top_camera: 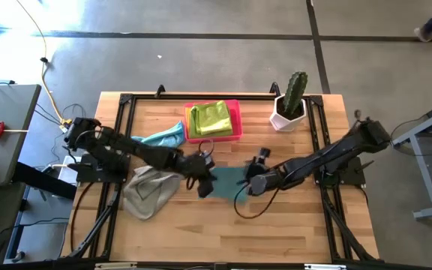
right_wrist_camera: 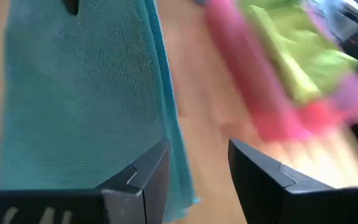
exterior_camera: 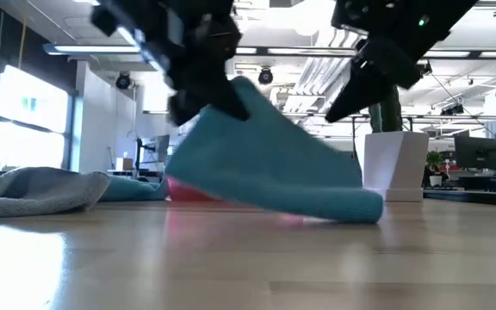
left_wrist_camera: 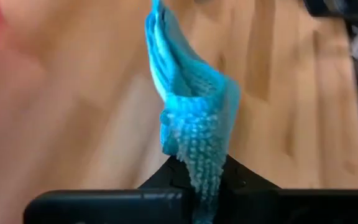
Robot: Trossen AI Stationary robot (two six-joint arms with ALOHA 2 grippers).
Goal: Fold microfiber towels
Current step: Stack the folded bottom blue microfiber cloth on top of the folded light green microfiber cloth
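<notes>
Low view: teal towel [exterior_camera: 274, 172] tented, one corner clamped in left pincer [exterior_camera: 222, 99], right pincer [exterior_camera: 364, 90] apart.

teal towel [top_camera: 227, 182], grey towel [top_camera: 148, 192], lime towel [top_camera: 212, 118], pink tray [top_camera: 236, 135].

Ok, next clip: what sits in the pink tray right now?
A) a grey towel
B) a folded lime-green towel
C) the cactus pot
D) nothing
B: the high view shows a folded lime-green towel lying in the pink tray, while the grey towel lies on the table by the left arm.
</notes>
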